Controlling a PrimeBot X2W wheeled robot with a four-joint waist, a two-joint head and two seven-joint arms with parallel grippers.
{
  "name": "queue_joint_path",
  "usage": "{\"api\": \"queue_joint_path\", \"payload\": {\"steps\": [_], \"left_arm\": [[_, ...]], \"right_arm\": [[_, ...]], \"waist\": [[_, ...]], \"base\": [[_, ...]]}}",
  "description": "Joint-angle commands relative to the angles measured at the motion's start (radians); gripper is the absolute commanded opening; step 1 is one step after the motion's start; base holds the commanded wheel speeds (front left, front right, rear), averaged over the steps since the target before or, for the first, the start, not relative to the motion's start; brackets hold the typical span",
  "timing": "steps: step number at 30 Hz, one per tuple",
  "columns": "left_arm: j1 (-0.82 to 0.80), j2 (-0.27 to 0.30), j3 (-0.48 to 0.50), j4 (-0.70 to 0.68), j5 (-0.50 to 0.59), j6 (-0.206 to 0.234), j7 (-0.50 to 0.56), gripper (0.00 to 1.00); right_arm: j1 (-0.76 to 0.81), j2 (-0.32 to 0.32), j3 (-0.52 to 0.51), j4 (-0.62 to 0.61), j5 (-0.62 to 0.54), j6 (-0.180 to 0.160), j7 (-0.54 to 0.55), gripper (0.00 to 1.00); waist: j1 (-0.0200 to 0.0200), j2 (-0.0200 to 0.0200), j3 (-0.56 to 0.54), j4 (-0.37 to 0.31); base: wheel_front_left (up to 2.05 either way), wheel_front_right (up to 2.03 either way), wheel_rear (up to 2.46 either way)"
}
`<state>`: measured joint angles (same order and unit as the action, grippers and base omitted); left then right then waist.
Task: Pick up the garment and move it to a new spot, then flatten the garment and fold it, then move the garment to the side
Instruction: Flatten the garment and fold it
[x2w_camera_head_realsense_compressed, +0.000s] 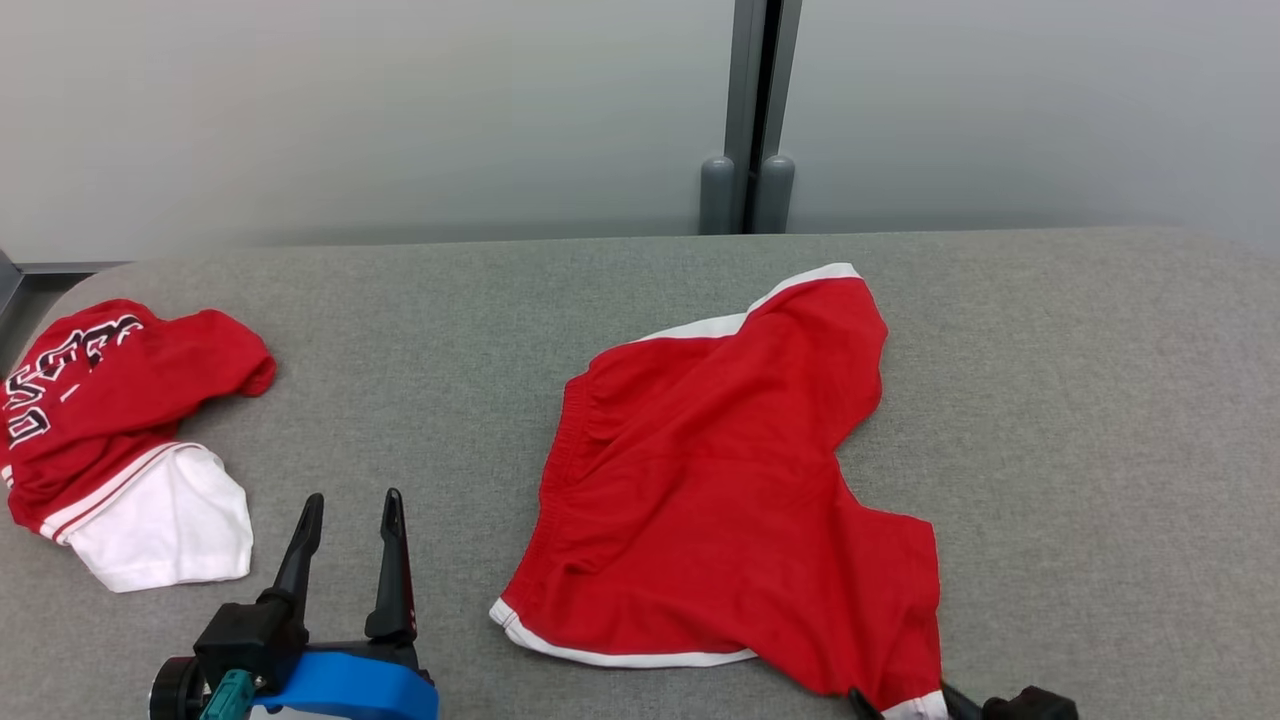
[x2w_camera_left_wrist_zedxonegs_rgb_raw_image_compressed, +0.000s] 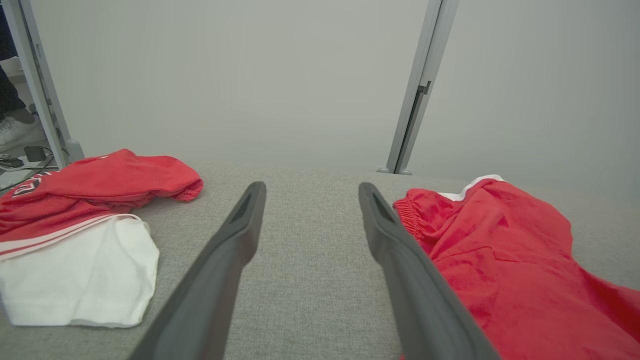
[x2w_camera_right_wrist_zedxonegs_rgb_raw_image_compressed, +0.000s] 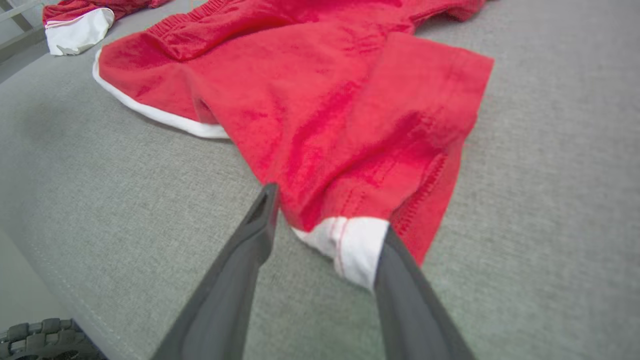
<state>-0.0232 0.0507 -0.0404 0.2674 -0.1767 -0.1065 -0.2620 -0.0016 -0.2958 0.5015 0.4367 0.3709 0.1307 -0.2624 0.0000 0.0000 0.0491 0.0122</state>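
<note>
Right fingers (x2w_camera_right_wrist_zedxonegs_rgb_raw_image_compressed: 245, 260) wide, hem (x2w_camera_right_wrist_zedxonegs_rgb_raw_image_compressed: 350, 245) between them.
Retreat may snag hem, dragging shorts (x2w_camera_head_realsense_compressed: 720, 480) askew; left fingers (x2w_camera_head_realsense_compressed: 298, 555) wide, empty.

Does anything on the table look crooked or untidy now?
Yes. The red shorts lie askew on the table, creased and not flat. The white hem of the near leg sits bunched inside the open right gripper. At the left, a second garment, red and white, lies crumpled in a heap.
</note>
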Motion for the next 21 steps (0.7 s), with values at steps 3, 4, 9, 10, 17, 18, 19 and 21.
{"api": "queue_joint_path", "payload": {"steps": [3,4,9,10,17,18,19,21], "left_arm": [[0.007,-0.001,0.003,-0.003,-0.005,0.001,-0.004,1.00],[0.007,0.000,0.002,-0.004,-0.005,0.002,-0.004,1.00],[-0.005,-0.001,0.006,-0.010,-0.001,0.001,-0.004,1.00],[-0.007,-0.001,0.007,-0.011,0.000,0.001,-0.004,1.00],[-0.024,-0.001,0.006,-0.014,0.006,-0.002,-0.004,1.00],[-0.026,0.000,0.006,-0.014,0.005,-0.003,-0.004,1.00],[-0.027,-0.001,0.005,-0.014,0.005,-0.003,-0.004,1.00],[-0.029,-0.001,0.004,-0.014,0.003,-0.002,-0.004,1.00]], "right_arm": [[0.008,-0.010,-0.051,-0.038,-0.020,0.000,-0.003,1.00],[0.004,-0.012,-0.073,-0.053,-0.026,0.000,-0.003,1.00],[-0.048,-0.015,-0.174,-0.100,-0.054,0.000,-0.003,1.00],[-0.063,-0.016,-0.188,-0.099,-0.060,0.000,-0.003,1.00],[-0.189,0.003,-0.226,-0.040,-0.094,0.000,0.049,1.00],[-0.203,0.006,-0.229,-0.024,-0.101,0.000,0.061,1.00],[-0.214,0.010,-0.230,-0.005,-0.107,0.000,0.071,1.00],[-0.235,0.018,-0.228,0.035,-0.115,0.000,0.093,1.00]], "waist": [[0.0000,0.0000,-0.002,-0.002],[0.0000,0.0000,-0.002,-0.001],[0.0000,0.0000,0.007,0.002],[0.0000,0.0000,0.009,0.003],[0.0000,0.0000,0.027,0.023],[0.0000,0.0000,0.029,0.027],[0.0000,0.0000,0.031,0.032],[0.0000,0.0000,0.035,0.040]], "base": [[0.00,0.00,0.00],[0.00,0.00,0.00],[0.00,0.00,0.00],[0.00,0.00,0.00],[0.00,0.00,0.00],[0.00,0.00,0.00],[0.00,0.00,0.00],[0.00,0.00,0.00]]}}
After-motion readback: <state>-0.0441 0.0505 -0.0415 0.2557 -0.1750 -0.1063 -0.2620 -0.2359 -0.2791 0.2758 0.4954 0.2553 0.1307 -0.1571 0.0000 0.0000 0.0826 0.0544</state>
